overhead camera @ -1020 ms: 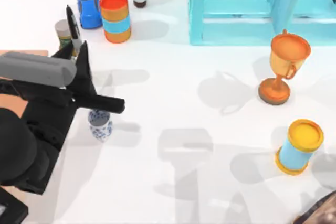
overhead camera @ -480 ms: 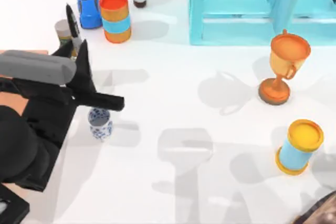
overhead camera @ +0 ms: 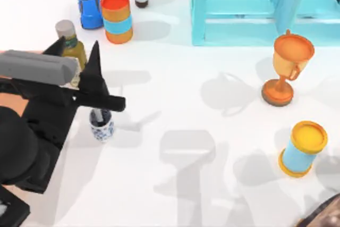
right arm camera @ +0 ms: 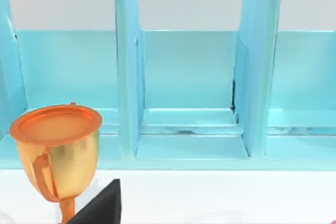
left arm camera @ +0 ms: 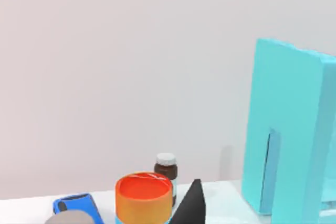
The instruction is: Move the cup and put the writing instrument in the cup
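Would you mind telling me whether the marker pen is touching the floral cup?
Touching. In the top view the marker pen stands inside the cup, its light end within the rim, just below the left end effector.

The left arm reaches in from the lower left of the top view, its left claw at the left-middle of the frame with its black fingers spread apart. The right arm sits parked at the lower right corner.

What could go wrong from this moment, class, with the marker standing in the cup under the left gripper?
1. The left gripper hangs right above the cup; pulling away carelessly could tip it and spill the marker.
2. The bottle stands close beside the arm, so a sideways swing may knock it.
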Action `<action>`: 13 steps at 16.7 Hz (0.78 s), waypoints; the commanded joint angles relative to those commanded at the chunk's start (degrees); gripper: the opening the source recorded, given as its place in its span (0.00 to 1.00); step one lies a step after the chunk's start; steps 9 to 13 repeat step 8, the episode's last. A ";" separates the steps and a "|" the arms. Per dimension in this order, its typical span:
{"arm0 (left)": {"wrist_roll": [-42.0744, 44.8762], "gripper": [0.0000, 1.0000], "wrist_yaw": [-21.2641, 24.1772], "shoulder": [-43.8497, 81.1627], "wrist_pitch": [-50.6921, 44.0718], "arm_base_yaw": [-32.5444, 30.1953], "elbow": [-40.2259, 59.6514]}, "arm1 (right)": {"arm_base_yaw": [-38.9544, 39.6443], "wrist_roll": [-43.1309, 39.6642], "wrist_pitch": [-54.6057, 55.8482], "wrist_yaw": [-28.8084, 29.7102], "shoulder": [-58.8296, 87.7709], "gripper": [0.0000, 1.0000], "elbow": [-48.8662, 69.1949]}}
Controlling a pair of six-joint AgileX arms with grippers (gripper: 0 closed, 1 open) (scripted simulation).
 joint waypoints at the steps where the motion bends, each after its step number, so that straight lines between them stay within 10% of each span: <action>1: 0.00 0.90 0.00 0.00 0.00 0.00 0.00 | 0.00 0.00 0.00 0.00 0.00 1.00 0.00; 13: 0.00 1.00 0.00 0.00 0.00 0.00 0.00 | 0.00 0.00 0.00 0.00 0.00 1.00 0.00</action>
